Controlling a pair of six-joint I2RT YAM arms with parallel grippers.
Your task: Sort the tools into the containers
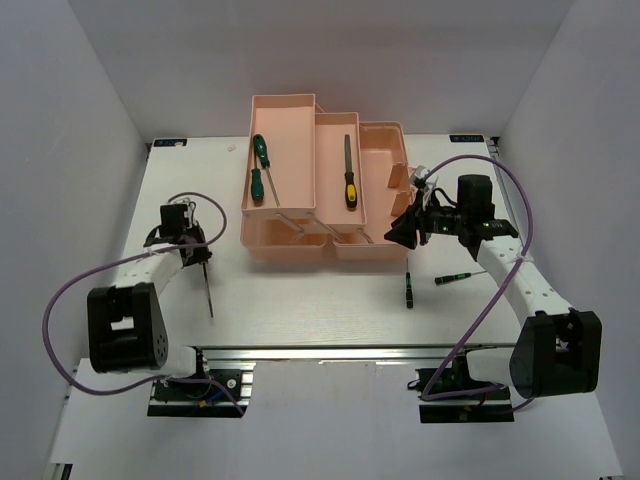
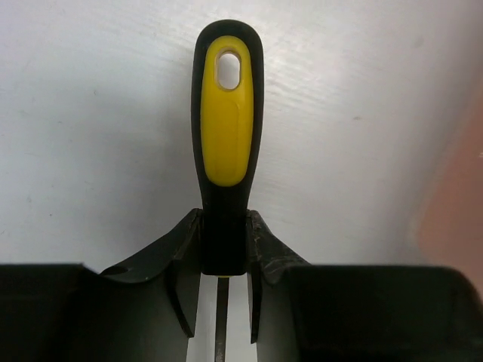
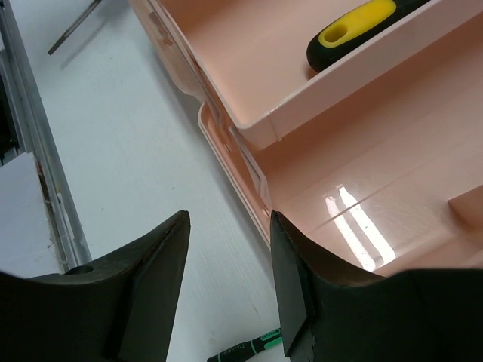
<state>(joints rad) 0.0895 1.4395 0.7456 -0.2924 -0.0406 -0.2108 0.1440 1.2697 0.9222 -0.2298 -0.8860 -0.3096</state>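
The yellow-and-black-handled screwdriver sits clamped at the base of its handle in the left gripper, to the left of the salmon-pink toolbox and well apart from it; its steel shaft points away from the toolbox toward the near edge, and whether the tip touches the table cannot be told. In the toolbox's left tray a green-handled screwdriver lies lengthwise. In the raised middle tray lies a yellow-handled file, its handle end toward the near side. The right-hand compartment shows no tool in the overhead view. Two precision screwdrivers are on the table off the toolbox's near right corner: one just in front of that corner, the other farther right of it. The right gripper hovers at the toolbox's right end with its jaws spread and nothing between them, the fingers framing bare table just beside the lower wall of the toolbox, with one precision screwdriver showing at the bottom of the wrist view
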